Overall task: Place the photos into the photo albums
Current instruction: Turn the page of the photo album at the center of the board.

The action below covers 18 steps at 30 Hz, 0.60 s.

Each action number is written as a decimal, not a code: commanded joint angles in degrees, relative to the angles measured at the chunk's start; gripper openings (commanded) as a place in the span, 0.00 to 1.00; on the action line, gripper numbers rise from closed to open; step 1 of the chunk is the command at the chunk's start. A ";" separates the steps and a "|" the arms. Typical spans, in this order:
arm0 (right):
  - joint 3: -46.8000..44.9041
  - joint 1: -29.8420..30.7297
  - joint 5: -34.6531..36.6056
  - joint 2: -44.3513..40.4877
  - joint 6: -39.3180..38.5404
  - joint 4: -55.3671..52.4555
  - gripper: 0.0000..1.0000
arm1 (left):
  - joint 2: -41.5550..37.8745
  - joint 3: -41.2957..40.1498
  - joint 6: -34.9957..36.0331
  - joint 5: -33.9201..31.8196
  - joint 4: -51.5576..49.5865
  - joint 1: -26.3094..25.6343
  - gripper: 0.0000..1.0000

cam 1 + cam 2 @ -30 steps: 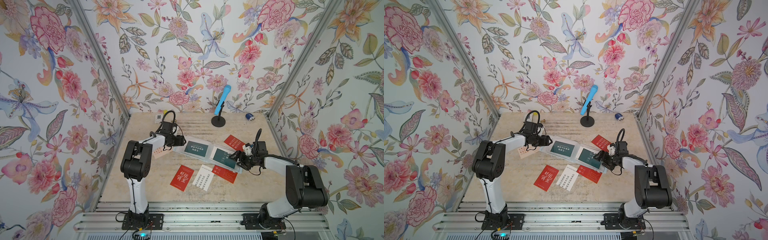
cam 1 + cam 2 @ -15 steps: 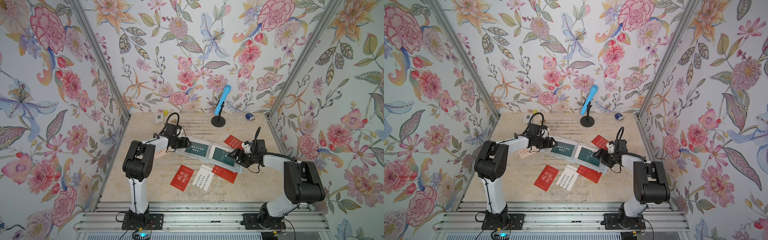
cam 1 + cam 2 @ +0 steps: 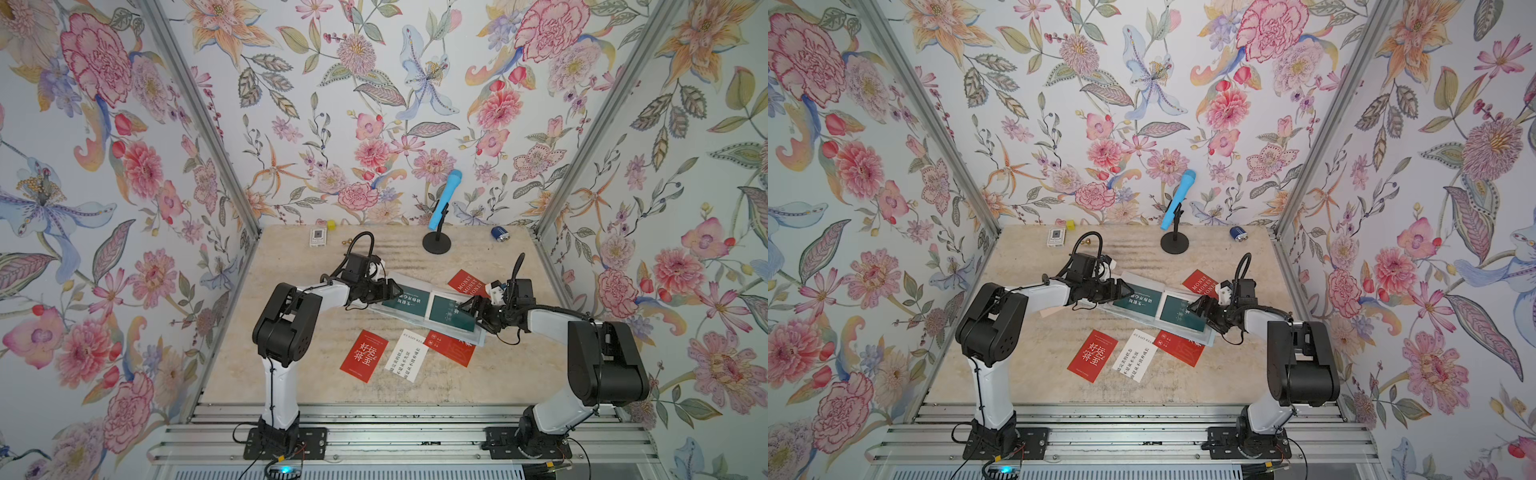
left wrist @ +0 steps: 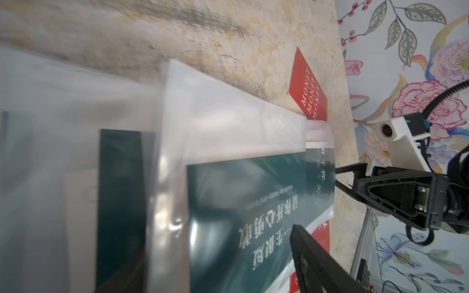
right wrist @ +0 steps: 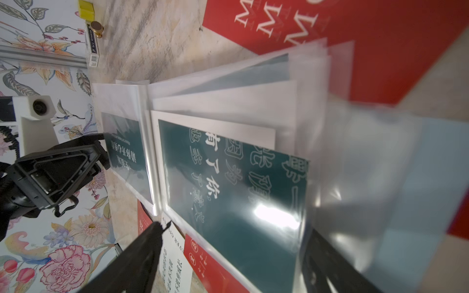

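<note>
My left gripper (image 3: 392, 289) has slid in from the album's (image 3: 428, 306) outer edge and is now over its left page, jaws spread and holding nothing. My right gripper (image 3: 468, 308) sits at the right page's edge, also spread. The album lies open between them, with loose photos (image 3: 364, 355) just beside it.

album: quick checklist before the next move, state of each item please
1. Album lying open: ok.
2. Left gripper and right gripper open, holding nothing: ok.
3. Free sleeve showing: not ok, both facing pages hold dark green cards.
4. Empty sleeve further in: cannot tell.
5. Red card with large white characters lying apart, free to pick: ok.
6. Second red card clear of the album: not ok, its edge lies under it.
</note>
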 commanded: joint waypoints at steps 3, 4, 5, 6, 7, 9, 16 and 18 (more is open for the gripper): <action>-2.74 -1.18 1.05 0.11 1.78 -1.48 0.85 | -0.39 3.07 -5.93 7.78 5.10 -4.37 0.77; -2.97 -1.57 1.05 -0.61 1.92 -1.52 0.85 | -0.78 3.73 -6.02 7.72 5.04 -4.61 0.77; -3.22 -1.98 1.09 -1.23 2.08 -1.60 0.86 | -1.15 4.16 -6.19 7.62 4.94 -4.83 0.77; -3.57 -2.51 1.12 -2.02 2.23 -1.60 0.86 | -1.54 4.68 -6.42 7.62 4.94 -4.99 0.77; -3.95 -3.13 1.20 -2.94 2.58 -1.57 0.85 | -2.10 5.23 -6.66 7.62 4.83 -5.31 0.76; -4.69 -4.31 1.46 -4.74 2.93 -1.52 0.86 | -2.87 6.39 -6.82 7.44 4.62 -6.10 0.76; -8.60 -11.54 1.99 -12.99 4.77 -2.03 0.86 | -1.92 10.19 -7.18 5.89 4.09 -10.85 0.75; -9.07 -14.19 2.65 -16.20 4.83 -3.72 0.86 | -0.81 13.20 -4.81 3.49 0.35 -13.46 0.75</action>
